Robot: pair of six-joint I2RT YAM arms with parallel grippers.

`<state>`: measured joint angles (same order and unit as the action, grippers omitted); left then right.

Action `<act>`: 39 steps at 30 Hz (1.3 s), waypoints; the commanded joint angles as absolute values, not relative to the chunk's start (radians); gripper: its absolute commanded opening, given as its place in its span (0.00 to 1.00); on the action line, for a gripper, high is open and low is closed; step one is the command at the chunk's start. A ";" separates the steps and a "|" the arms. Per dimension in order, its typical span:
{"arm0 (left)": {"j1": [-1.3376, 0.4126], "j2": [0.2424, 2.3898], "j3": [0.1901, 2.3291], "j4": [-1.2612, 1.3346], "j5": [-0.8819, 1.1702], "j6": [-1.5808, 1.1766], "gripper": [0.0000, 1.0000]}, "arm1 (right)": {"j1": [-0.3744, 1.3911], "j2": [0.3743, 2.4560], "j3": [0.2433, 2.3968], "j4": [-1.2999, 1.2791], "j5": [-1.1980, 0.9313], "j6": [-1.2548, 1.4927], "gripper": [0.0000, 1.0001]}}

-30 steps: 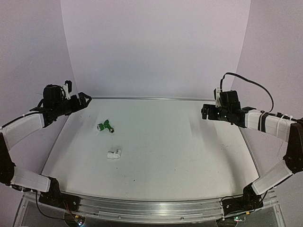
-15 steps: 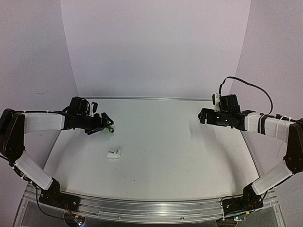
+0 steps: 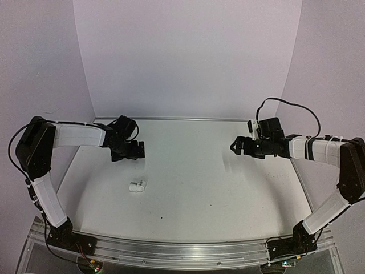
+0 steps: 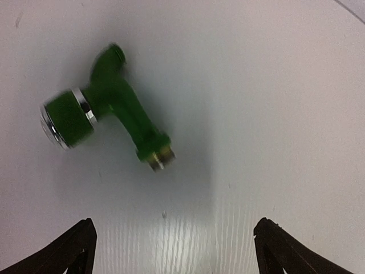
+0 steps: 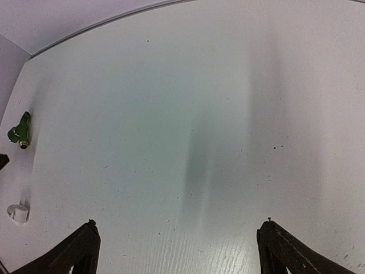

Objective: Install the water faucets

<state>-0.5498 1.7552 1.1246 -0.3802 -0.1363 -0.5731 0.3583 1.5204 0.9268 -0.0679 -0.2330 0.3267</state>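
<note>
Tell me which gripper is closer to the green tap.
Left. The left gripper is right at the green tap, which lies just ahead of its open jaws; the right gripper is far off across the table.

A white table [image 3: 228, 194] with a metal rail [image 3: 182, 251] along its near edge stands before a pale backdrop [image 3: 188, 57].

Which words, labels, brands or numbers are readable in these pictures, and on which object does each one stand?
None: no text can be read in any view.
The green faucet shows no marking.
The white pipe fitting is too small to tell.
The table is plain.
</note>
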 commanded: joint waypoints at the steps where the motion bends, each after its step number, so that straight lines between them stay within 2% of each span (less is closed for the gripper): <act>1: -0.464 1.914 1.403 -0.536 -0.367 -0.586 1.00 | 0.371 1.499 0.955 -0.049 -0.273 0.355 0.98; 3: -0.430 2.001 1.524 -0.592 -0.369 -0.619 1.00 | 0.374 1.481 0.944 -0.049 -0.275 0.364 0.98; 7: -0.397 2.062 1.613 -0.639 -0.406 -0.699 1.00 | 0.376 1.441 0.915 -0.047 -0.270 0.388 0.98; 11: -0.390 2.077 1.607 -0.639 -0.394 -0.763 1.00 | 0.378 1.408 0.899 -0.046 -0.266 0.405 0.98; 16: -0.354 2.090 1.582 -0.620 -0.231 -0.785 0.87 | 0.378 1.403 0.906 -0.045 -0.281 0.401 0.98; 27: -0.353 2.104 1.501 -0.546 -0.153 -0.806 0.79 | 0.381 1.413 0.901 -0.023 -0.305 0.417 0.98; 31: -0.353 2.101 1.498 -0.541 -0.168 -0.764 0.70 | 0.384 1.418 0.894 -0.018 -0.308 0.425 0.98; 36: -0.358 2.068 1.476 -0.513 -0.175 -0.664 0.45 | 0.392 1.436 0.901 -0.011 -0.330 0.430 0.98; 39: -0.361 2.047 1.458 -0.489 -0.157 -0.621 0.38 | 0.398 1.451 0.910 -0.009 -0.344 0.439 0.98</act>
